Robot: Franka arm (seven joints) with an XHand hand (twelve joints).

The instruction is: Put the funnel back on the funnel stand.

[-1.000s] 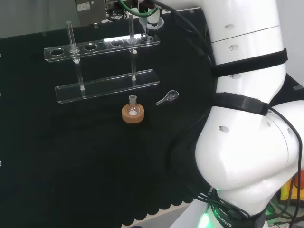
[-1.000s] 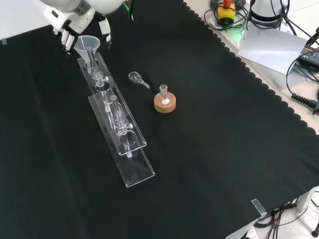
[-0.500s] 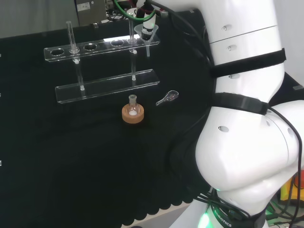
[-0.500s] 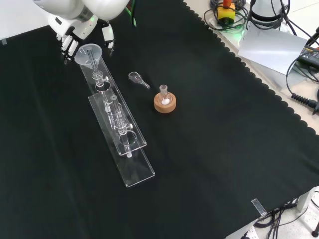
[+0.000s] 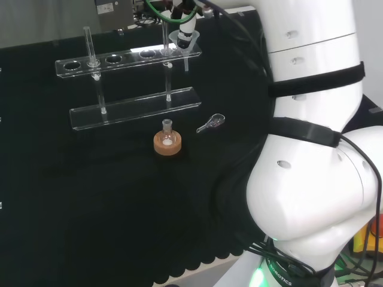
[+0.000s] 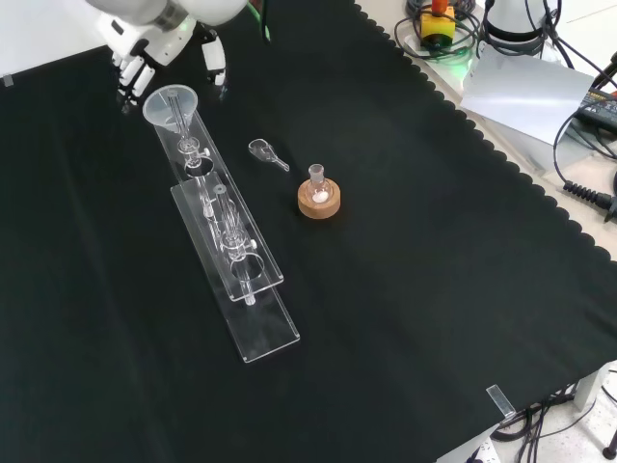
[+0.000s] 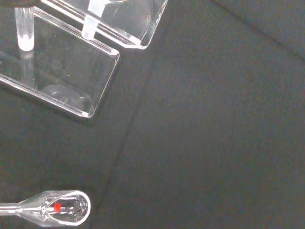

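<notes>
The clear funnel [image 6: 172, 104] sits upright in the end hole of the clear two-tier funnel stand [image 6: 253, 275], its stem hanging down below the top shelf. In the head view the funnel [image 5: 186, 40] is at the right end of the stand [image 5: 134, 107]. The hand [image 6: 159, 40] hovers just beyond the funnel in the front view, open, with fingers [image 6: 216, 69] spread on either side of the funnel's rim and apart from it. From the head view, part of the hand [image 5: 185, 18] shows right above the funnel.
A small flask on a cork ring [image 6: 318, 198] stands on the cloth beside the stand, also seen in the head view [image 5: 167, 142]. A little glass scoop [image 6: 267, 152] lies between it and the funnel; the wrist view shows this scoop [image 7: 62, 208] and the stand's base corner [image 7: 97, 86].
The funnel came down into the stand's end hole and stays there. The hand has let go of it and shifted slightly, its fingers spreading.
</notes>
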